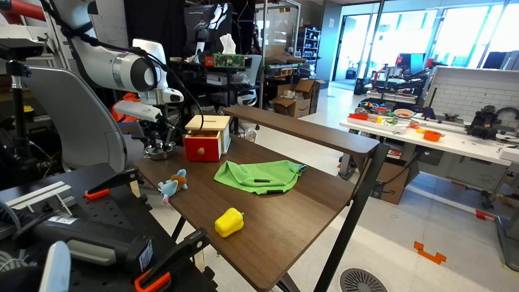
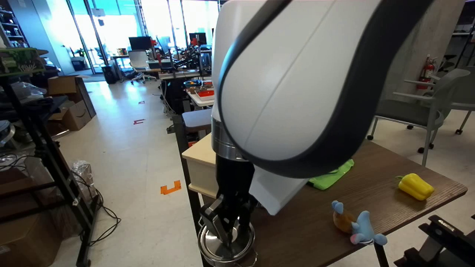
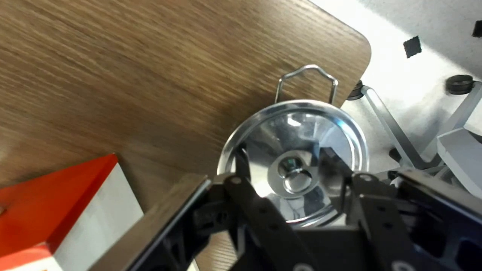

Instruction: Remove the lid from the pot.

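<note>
The Panda arm (image 1: 94, 67) I drive has rounded white shells (image 2: 289, 85), dark grey edging (image 2: 371, 81), silver rings (image 1: 118, 71) and a strapped-on black cable (image 1: 94, 41); my Robotiq gripper (image 3: 285, 162) is black with screw heads (image 3: 402, 266).

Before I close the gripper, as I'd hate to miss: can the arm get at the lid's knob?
Probably yes: in the wrist view the gripper is open, its fingers flanking the knob, nothing seen in the way.

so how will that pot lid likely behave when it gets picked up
The lid is probably stiff, since its shiny surface looks like metal. Its smooth, rounded knob may be slippery in a loose pinch. Being much wider than that knob, it could tilt if held off-centre.
</note>
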{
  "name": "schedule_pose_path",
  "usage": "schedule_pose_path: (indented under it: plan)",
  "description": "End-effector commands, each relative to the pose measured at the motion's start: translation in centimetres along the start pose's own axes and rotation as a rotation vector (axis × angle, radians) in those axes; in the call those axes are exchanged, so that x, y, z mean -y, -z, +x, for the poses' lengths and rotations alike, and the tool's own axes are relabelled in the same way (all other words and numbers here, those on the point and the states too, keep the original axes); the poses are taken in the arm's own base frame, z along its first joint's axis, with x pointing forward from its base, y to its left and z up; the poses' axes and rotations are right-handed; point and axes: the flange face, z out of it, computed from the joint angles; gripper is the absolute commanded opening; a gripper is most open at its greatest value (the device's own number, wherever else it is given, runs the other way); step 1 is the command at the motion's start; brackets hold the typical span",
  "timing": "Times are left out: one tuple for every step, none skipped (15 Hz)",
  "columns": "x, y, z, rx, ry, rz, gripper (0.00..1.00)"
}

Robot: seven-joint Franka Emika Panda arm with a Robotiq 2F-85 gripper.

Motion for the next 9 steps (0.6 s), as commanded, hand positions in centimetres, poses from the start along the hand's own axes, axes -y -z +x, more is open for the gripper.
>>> schedule_pose_path:
  plan:
    - [0.21, -1.05, 0.80, -0.014, 0.009, -0.014, 0.20]
    - [0.19, -0.96, 1.02, -0.017, 0.009, -0.016, 0.12]
    - [0.17, -0.94, 1.12, -0.019, 0.008, -0.017, 0.09]
    - [0.18, -0.86, 1.23, -0.022, 0.008, -0.018, 0.03]
    - [0.12, -0.90, 1.26, -0.023, 0.007, -0.019, 0.06]
    - [0.03, -0.83, 1.32, -0.025, 0.005, -0.019, 0.00]
    - [-0.07, -0.79, 1.33, -0.025, 0.003, -0.019, 0.05]
    - [-0.18, -0.74, 1.30, -0.026, 0.002, -0.020, 0.05]
    - [-0.30, -0.64, 1.28, -0.027, 0.000, -0.022, 0.05]
